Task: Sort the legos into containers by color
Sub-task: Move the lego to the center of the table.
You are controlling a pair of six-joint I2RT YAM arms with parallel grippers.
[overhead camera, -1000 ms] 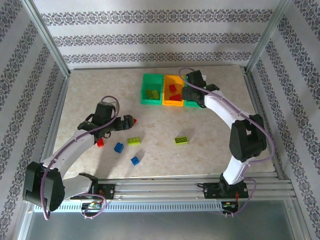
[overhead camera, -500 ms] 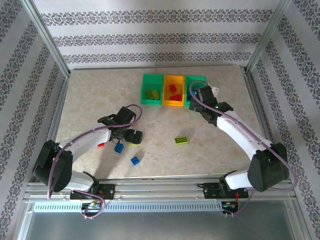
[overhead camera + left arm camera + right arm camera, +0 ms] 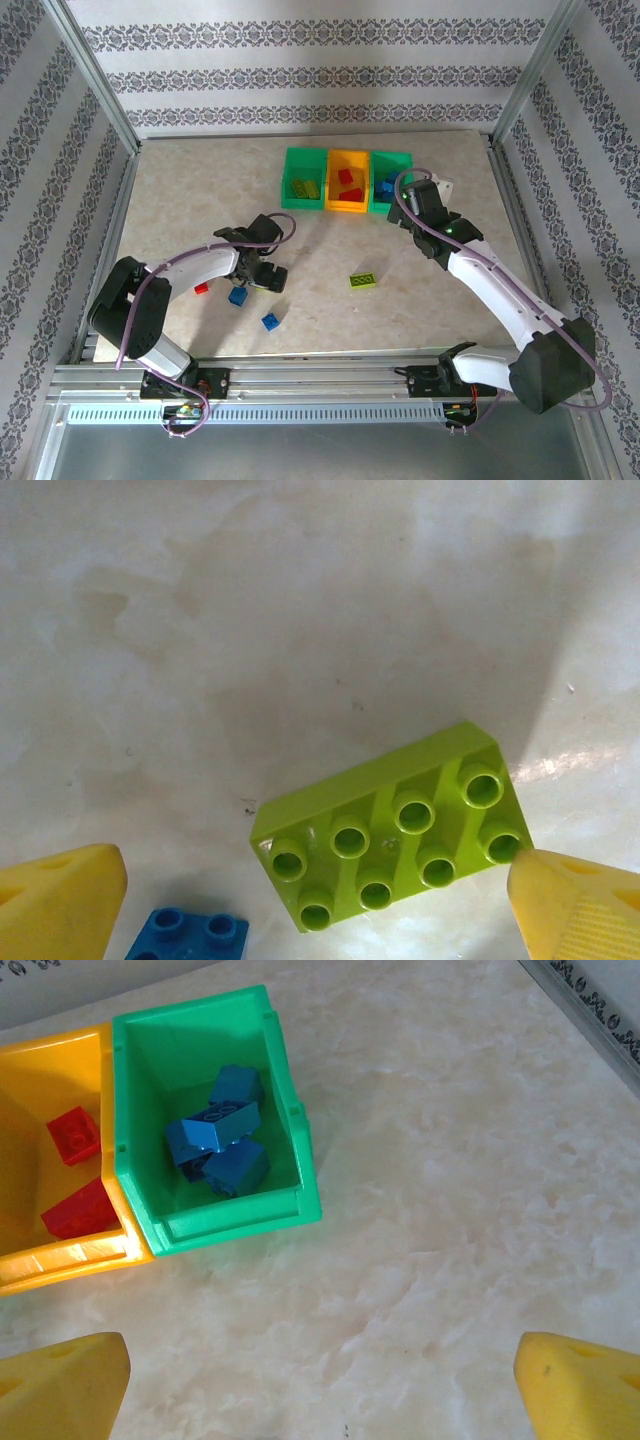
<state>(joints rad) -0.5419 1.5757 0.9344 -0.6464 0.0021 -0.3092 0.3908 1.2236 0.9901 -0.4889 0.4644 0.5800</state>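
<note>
Six legos lie loose on the table by my count: two red, two blue, two lime. The left gripper hovers right over a lime brick, fingers spread wide either side and gripping nothing, so I'd call this lining up a pick. The brick sits tilted between them; the wrist likely needs squaring before dropping and closing, then a carry to the left green bin holding lime pieces. The right gripper, equally wide and empty, hangs near the right green bin of blue bricks.
</note>
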